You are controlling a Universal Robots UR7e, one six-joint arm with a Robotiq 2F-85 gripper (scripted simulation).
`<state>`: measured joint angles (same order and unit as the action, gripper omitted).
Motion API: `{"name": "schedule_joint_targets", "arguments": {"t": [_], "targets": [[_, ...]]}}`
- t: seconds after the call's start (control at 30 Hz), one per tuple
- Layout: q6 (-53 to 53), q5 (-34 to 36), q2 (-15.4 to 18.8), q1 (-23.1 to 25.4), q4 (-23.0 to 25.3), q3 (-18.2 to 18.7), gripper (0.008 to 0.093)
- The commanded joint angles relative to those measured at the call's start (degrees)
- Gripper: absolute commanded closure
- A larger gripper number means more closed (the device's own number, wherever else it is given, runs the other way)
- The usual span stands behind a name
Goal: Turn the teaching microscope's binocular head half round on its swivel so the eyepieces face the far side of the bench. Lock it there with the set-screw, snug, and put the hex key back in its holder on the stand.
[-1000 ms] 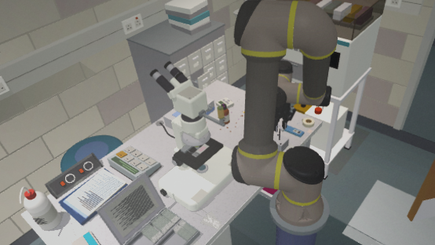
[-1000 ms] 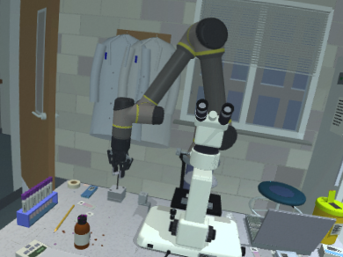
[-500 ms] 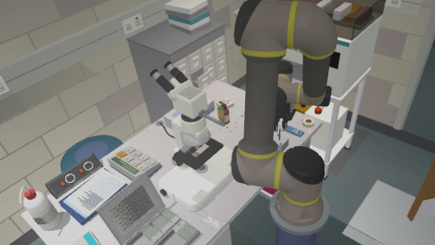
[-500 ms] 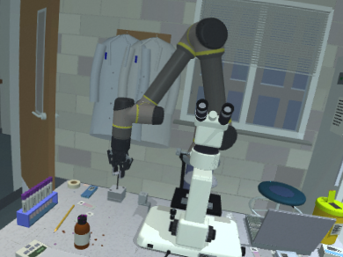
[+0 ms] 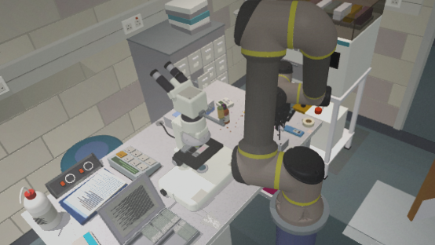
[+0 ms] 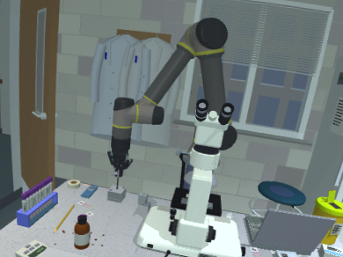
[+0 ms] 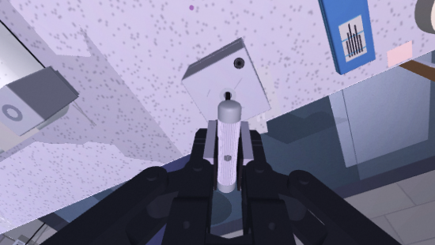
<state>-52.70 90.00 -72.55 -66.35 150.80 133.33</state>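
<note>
On the bench's right end a small grey block holder (image 7: pixel 226 87) stands near the edge, with the hex key (image 7: pixel 228 148) upright above it, its white knurled handle clamped between my gripper's (image 7: pixel 228 142) closed fingers and its thin shaft reaching down to the block's hole. The second side camera shows the gripper (image 6: pixel 118 169) just above the holder (image 6: pixel 116 193). The white microscope (image 5: pixel 192 129) stands mid-bench, and its binocular head (image 5: pixel 184 92) has the eyepieces (image 5: pixel 167 74) pointing toward the wall.
A grey drawer cabinet (image 5: pixel 184 55) stands behind the bench. A brown bottle (image 6: pixel 82 232), a tube rack (image 6: pixel 37 201), a pencil (image 6: pixel 64 218), a tape roll (image 6: pixel 73 183) and a blue card (image 7: pixel 348 35) lie around the holder. A laptop (image 5: pixel 137 208) and a keypad (image 5: pixel 133 159) sit left of the microscope.
</note>
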Motion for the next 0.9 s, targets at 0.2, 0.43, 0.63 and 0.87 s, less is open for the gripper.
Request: {"name": "schedule_joint_targets", "arguments": {"t": [0.2,0.43,0.63,0.87], "targets": [[0.00,0.00,-0.02,0.00,0.00,0.00,0.0934],[0.00,0.00,-0.22,0.00,-0.23,-0.04,0.0934],[0.00,0.00,-0.95,0.00,-1.08,-0.19,0.0934],[0.00,0.00,-2.59,0.00,-3.07,-0.56,0.0934]]}}
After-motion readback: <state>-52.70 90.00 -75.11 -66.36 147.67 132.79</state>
